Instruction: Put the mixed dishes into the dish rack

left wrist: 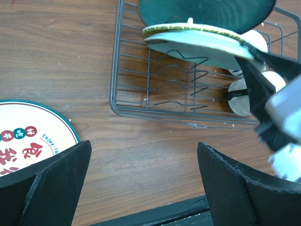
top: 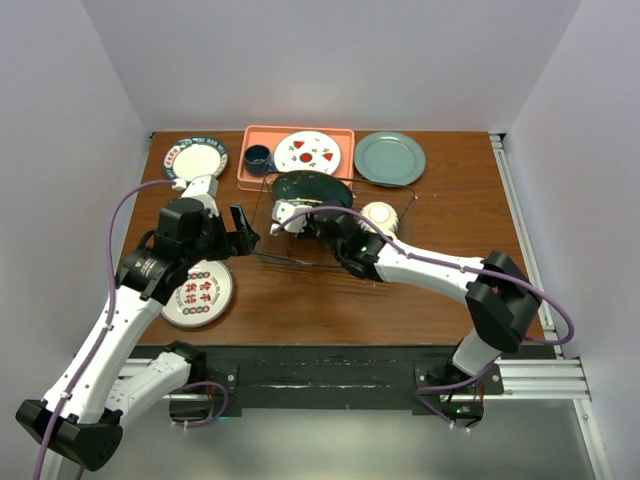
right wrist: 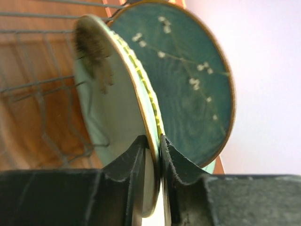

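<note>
The pale green plate (right wrist: pixel 113 108) is pinched by its brown-edged rim in the right gripper (right wrist: pixel 153 141). The jaws are drawn in narrow, one finger on each face. The plate is held on edge at the 9 o'clock end of the dish rack (left wrist: pixel 113 89), its face parallel to the dark teal plate (right wrist: pixel 188 84), which stands just at its 12 o'clock side. The tines lie directly under the held plate, so letting go is judged to turn on its lower edge being between two of them; whether it is seated there cannot be told. The left gripper (top: pixel 243 226) is spread fully and holds nothing, just off the rack at 9 o'clock. It is the nearer arm to what is judged left to load: one white plate (top: pixel 197 293) at the rack's 7 o'clock and another white plate (top: pixel 195 158) at 10 o'clock. Three plates are counted at the rack, and two cream cups (top: pixel 380 214) appear at its 3 o'clock end. At 12 o'clock one salmon tray (top: pixel 300 129) carries one fruit-marked plate (top: pixel 307 152) and one dark cup (top: pixel 258 157). One grey-green plate (top: pixel 389 158) lies beside it.
</note>
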`<state>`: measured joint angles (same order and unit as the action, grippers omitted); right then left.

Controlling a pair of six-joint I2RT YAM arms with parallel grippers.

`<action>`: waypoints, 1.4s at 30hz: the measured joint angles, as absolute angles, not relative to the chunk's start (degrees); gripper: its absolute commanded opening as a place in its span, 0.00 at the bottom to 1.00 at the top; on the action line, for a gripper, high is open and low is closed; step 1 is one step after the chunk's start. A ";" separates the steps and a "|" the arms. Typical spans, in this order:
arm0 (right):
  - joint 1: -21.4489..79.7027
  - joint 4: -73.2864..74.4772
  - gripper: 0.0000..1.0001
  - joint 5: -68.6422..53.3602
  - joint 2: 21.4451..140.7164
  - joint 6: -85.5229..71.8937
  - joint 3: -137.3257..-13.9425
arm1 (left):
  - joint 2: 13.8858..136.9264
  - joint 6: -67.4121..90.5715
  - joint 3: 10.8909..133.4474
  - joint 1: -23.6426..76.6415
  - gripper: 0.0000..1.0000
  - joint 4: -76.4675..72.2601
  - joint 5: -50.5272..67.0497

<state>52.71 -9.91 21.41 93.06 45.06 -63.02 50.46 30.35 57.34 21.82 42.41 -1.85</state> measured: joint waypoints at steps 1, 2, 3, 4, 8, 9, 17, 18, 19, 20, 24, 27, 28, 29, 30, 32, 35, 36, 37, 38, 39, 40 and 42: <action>52.36 -9.93 0.26 21.39 93.54 44.80 -63.83 | 50.52 30.35 57.34 21.82 1.00 42.41 -1.85; 51.83 -9.93 0.33 21.41 94.35 44.23 -64.95 | 50.59 30.35 57.34 21.82 1.00 42.41 -1.87; 51.27 -9.93 0.35 21.39 95.07 43.46 -65.89 | 50.68 30.35 57.34 21.82 1.00 42.39 -1.89; 50.72 -9.98 0.36 21.52 95.66 42.92 -66.74 | 50.78 30.35 57.34 21.82 1.00 42.39 -1.89; 48.47 -10.50 0.46 21.50 97.38 40.16 -71.09 | 50.96 30.37 57.34 21.82 1.00 42.39 -1.91; 48.03 -10.66 0.50 21.37 97.41 39.27 -71.70 | 50.98 30.35 57.34 21.82 1.00 42.39 -1.91; 47.44 -9.93 0.92 18.85 95.11 33.43 -71.29 | 51.64 30.37 57.34 21.82 1.00 42.30 -1.93; 47.44 -9.74 0.98 18.33 94.11 32.67 -70.83 | 51.70 30.37 57.34 21.82 1.00 42.26 -1.98; 47.44 -9.56 0.99 17.54 92.31 31.92 -69.95 | 51.81 30.37 57.34 21.82 1.00 42.19 -2.07; 47.44 -9.28 0.99 16.93 90.74 31.27 -69.19 | 51.90 30.37 57.34 21.82 1.00 42.09 -2.13; 47.44 -9.50 0.99 12.51 80.97 27.59 -64.20 | 52.40 30.37 57.34 21.82 1.00 41.39 -2.39; 47.44 -9.39 0.99 10.15 73.65 22.85 -61.89 | 52.82 30.37 57.34 21.82 1.00 41.17 -2.79; 47.44 -9.34 0.99 9.39 71.72 20.78 -61.78 | 52.93 30.39 57.34 21.82 1.00 41.17 -2.90; 47.44 -9.34 0.99 9.19 70.43 19.05 -61.80 | 52.99 30.39 57.34 21.82 1.00 41.17 -3.03; 47.44 -9.06 0.99 8.82 69.01 16.16 -61.82 | 53.04 30.39 57.34 21.82 1.00 41.17 -3.20; 47.44 -6.59 0.99 7.53 67.37 10.33 -62.70 | 53.06 30.39 57.34 21.82 1.00 41.19 -3.55; 47.29 -2.66 0.99 4.25 67.75 0.71 -64.42 | 52.77 30.39 56.82 21.82 1.00 40.82 -4.62; 47.27 -1.58 0.99 2.90 67.88 -2.83 -64.42 | 52.45 30.39 56.29 21.82 1.00 40.58 -5.13; 47.27 -0.78 0.99 1.69 67.96 -6.15 -64.07 | 52.10 30.39 55.68 21.82 1.00 40.38 -5.56; 47.27 -0.64 0.99 0.78 67.94 -9.58 -63.24 | 51.75 30.41 55.18 21.82 1.00 40.32 -5.96; 47.27 -0.82 0.99 -0.14 67.81 -13.15 -62.04 | 51.42 30.41 54.68 21.82 1.00 40.25 -6.31; 47.27 -1.37 0.99 -1.23 67.70 -16.34 -60.45 | 51.16 30.41 54.30 21.82 1.00 40.18 -6.55; 47.27 -2.98 0.99 -3.70 67.40 -22.76 -56.34 | 50.59 30.46 53.45 21.82 1.00 39.94 -7.14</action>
<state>47.27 -2.98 -3.70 67.40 -22.76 -56.34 50.59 30.46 53.45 21.82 39.94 -7.14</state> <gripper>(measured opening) 0.986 0.997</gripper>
